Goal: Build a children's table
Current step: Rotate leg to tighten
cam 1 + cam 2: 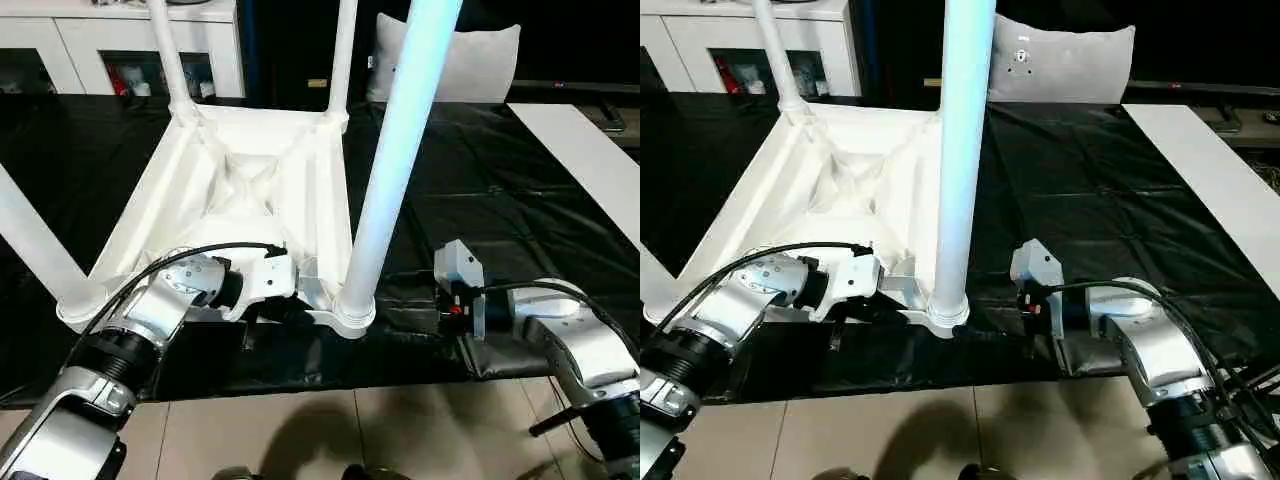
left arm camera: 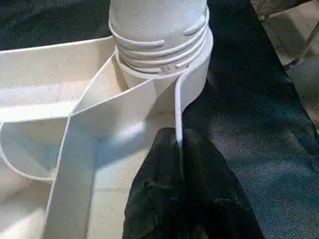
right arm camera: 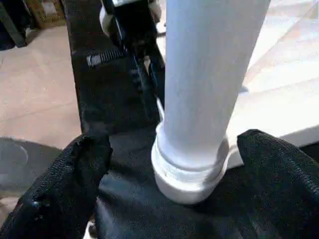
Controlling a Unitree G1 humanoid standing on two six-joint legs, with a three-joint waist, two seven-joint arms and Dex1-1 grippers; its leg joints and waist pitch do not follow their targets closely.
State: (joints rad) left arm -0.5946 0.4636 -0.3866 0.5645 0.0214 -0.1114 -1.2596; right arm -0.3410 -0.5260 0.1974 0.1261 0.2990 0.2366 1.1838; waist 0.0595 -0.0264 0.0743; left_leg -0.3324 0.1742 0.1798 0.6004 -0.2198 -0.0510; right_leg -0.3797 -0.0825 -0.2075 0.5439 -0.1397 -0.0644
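Upside down on the black counter (image 1: 480,180): children's table (image 1: 250,190), legs pointing up.
Left gripper (image 2: 180,164) clamped on its thin rim beside the corner socket; right gripper (image 3: 169,179) wide apart, flanking the near leg (image 1: 395,150) without touching.

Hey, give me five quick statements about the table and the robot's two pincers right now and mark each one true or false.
1. The tabletop lies with its ribbed underside facing up. True.
2. The left pincer is shut on the tabletop's thin rim beside a corner socket. True.
3. The right pincer is clamped tight around the near leg. False: its fingers stand wide open on either side of the leg's base.
4. No legs are fitted yet. False: four legs stand in the corner sockets.
5. The table rests on a black sheet. True.
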